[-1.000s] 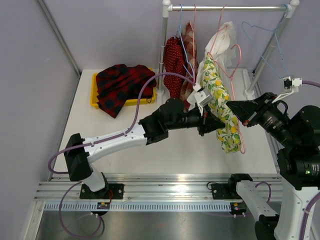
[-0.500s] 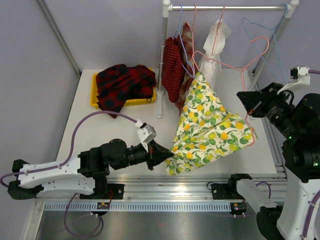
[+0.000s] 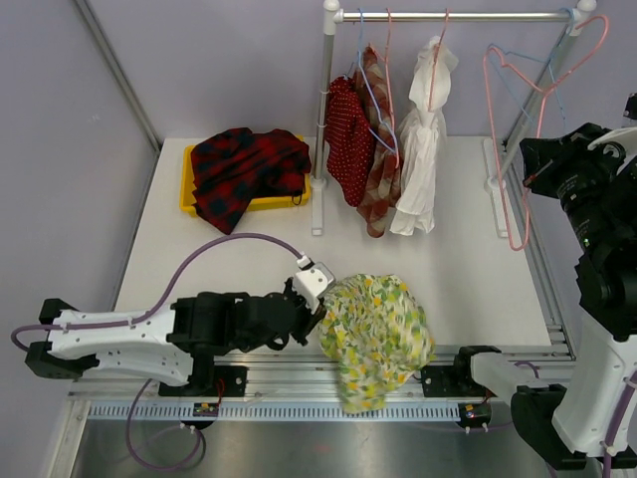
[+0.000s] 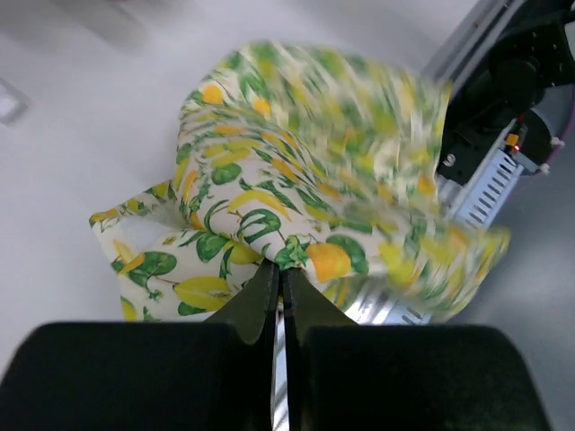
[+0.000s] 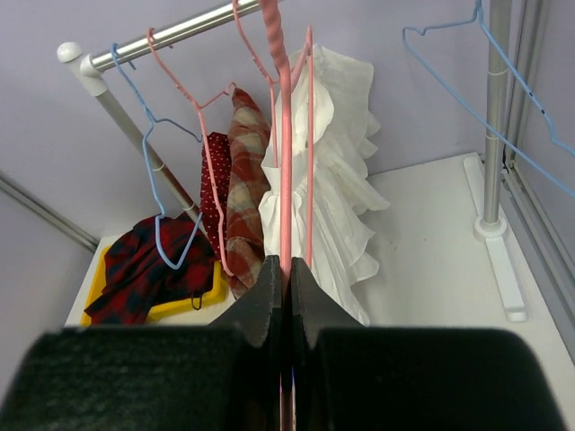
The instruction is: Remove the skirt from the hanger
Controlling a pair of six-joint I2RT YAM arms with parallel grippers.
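The skirt (image 3: 378, 334), white with a lemon and leaf print, is held in the air above the table at the near edge, and its lower part hangs over the front rail. It is off the hanger. My left gripper (image 3: 321, 317) is shut on the skirt's left edge; the left wrist view shows the fabric (image 4: 296, 180) pinched at the tips of that gripper (image 4: 280, 269). The bare pink hanger (image 3: 517, 244) hangs at the far right with my right gripper (image 3: 526, 164) shut on it. In the right wrist view its wire (image 5: 286, 180) runs straight up from between that gripper's tips (image 5: 286, 265).
A clothes rack (image 3: 448, 16) at the back holds a red dotted garment (image 3: 346, 139), a plaid one (image 3: 378, 184), a white ruffled one (image 3: 418, 169) and a blue hanger (image 3: 516, 80). A yellow tray (image 3: 187, 189) with red-black plaid cloth (image 3: 244, 164) sits back left.
The skirt slid off the pink hanger as my left arm pulled it back to the near edge, where it swings in the air. My right gripper swung the hanger up and to the right.
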